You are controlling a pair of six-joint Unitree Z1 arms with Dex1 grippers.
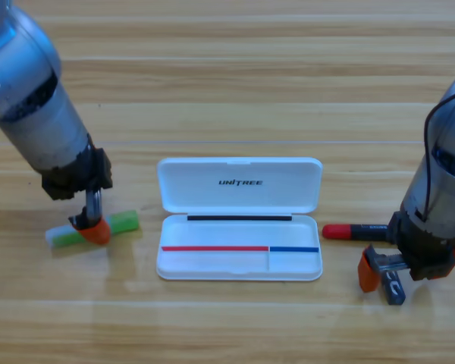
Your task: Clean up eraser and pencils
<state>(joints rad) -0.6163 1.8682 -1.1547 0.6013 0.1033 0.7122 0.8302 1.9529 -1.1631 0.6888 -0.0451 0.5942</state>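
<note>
Item 1: white plastic hinged pencil case (239, 227), lying open at the middle of the light wooden plank table (235, 76), its lid folded back toward the far side and its shallow tray facing the near edge.

Item 2: flat pale green stick with a white end (91, 228), one of the pencils, lying on the table well to the left of the case, slightly tilted, its white end pointing left and its green end pointing toward the case.

Item 3: left tool (93, 226), black with orange jaws, reaching down from the grey left arm that is coming in from the upper left corner. It is hovering right above the middle of the green stick, one orange tip showing over it. It is open, not clenched on the stick.

Item 4: thick red-and-black marker-like stick (358, 230), the other pencil, lying flat on the table just right of the case tray, its red end pointing toward the case and its far end running under the right arm.

Item 5: small dark navy-black rectangular eraser with white lettering (393, 286), lying on the table near the front right, below the marker.

Item 6: right tool (381, 274), hanging from the grey right arm at the picture's right edge. One orange jaw is showing just left of the eraser, at or against it; a grasp cannot be confirmed.
</note>
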